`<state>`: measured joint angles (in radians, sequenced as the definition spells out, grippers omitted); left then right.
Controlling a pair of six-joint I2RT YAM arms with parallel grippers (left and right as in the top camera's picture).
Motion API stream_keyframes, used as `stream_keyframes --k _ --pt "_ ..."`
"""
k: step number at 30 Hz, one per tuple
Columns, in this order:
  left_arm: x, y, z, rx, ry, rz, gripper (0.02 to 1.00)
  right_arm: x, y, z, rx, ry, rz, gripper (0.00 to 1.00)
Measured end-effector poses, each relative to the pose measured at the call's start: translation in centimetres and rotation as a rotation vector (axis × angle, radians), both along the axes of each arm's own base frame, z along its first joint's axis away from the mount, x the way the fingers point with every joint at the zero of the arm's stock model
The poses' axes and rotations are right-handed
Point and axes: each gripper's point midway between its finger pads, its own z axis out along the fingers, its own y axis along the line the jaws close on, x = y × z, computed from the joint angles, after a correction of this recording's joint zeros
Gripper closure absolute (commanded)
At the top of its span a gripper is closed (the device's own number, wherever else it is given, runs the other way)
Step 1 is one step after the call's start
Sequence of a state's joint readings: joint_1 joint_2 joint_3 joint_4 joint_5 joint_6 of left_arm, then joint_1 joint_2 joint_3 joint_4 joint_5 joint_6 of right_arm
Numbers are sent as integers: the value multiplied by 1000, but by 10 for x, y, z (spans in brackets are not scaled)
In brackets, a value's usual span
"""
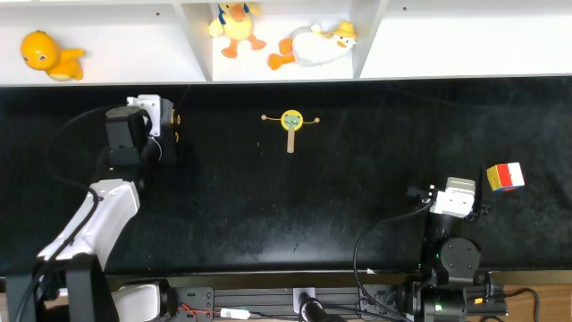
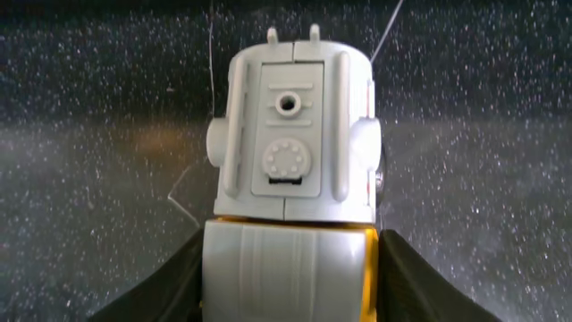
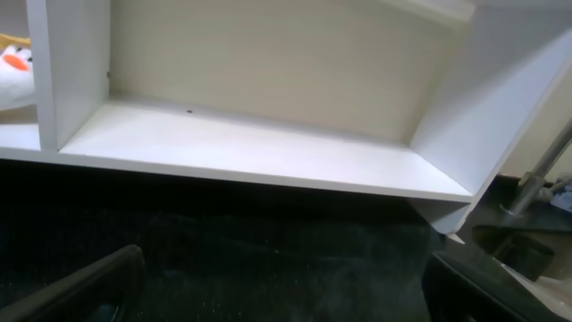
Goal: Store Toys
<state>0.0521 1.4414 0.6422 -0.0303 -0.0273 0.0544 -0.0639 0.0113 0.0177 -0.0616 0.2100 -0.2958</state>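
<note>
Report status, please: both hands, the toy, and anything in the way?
Left hand shut on grey toy robot. Right hand open, facing shelf. Rattle and colour cube on table, apart from both hands.

Soft, even light falls from above. The white shelf (image 1: 447,45) at the far edge is bright, close to washed out, and the orange duck (image 1: 52,54) on it casts only a faint shadow. The black table (image 1: 313,206) stays dark. Close up, its surface glitters with fine specks, and a pale band of glare lies behind the grey toy robot (image 2: 290,134), whose near end is blurred. The left gripper (image 2: 290,234) and right gripper (image 3: 281,259) show dark, out-of-focus fingers. Shadow lies under the shelf's front edge, and the shelf's right wall looks tilted.
</note>
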Motion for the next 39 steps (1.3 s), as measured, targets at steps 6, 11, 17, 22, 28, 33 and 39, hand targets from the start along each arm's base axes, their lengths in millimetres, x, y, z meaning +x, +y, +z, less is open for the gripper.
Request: stream_keyframes --k 6,11,17,22,28,33,39 --pt "-36 -2 10 -1 15 0 663 0 0 0 0 0 0 5" --pt "-72 -9 27 -22 19 -19 682 0 0 0 0 0 0 5" --pt "-53 -11 76 -28 -84 -32 691 0 0 0 0 0 0 5" --pt "-7 -9 121 -22 -212 -38 689 0 0 0 0 0 0 5" --pt "51 -6 116 -25 -196 -40 695 0 0 0 0 0 0 5" --pt "99 -5 99 -31 -180 -41 693 0 0 0 0 0 0 5" --pt "136 -3 100 -26 -217 -44 20 0 0 0 0 0 0 5"
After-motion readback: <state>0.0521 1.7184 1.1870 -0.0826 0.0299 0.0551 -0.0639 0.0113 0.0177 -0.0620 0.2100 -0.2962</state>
